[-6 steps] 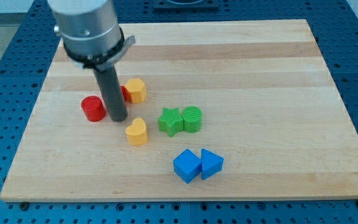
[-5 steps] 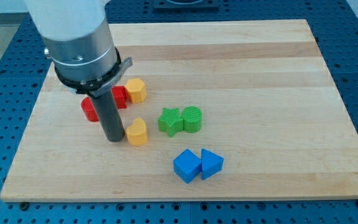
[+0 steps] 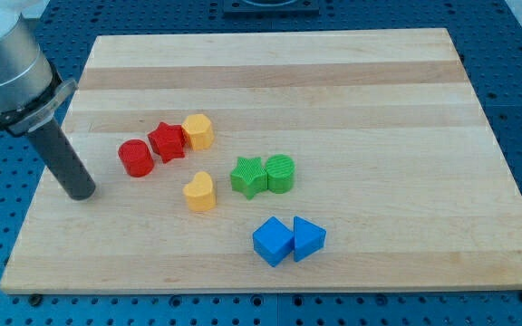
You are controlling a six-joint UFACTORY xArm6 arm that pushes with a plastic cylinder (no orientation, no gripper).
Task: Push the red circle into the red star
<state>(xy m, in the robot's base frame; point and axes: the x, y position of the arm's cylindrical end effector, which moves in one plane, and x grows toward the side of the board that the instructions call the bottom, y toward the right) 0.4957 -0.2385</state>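
The red circle lies on the wooden board at the view's left. The red star sits just up and right of it, nearly touching it, with a yellow hexagon block against the star's right side. My tip rests on the board to the lower left of the red circle, about a block's width clear of it.
A yellow heart block lies below the star. A green star and green circle sit together mid-board. Two blue blocks, a cube and a triangle, lie near the view's bottom. The board's left edge is close to my tip.
My tip has swung from between the red circle and the yellow heart out to the view's left, past the red circle. The blocks have not moved.
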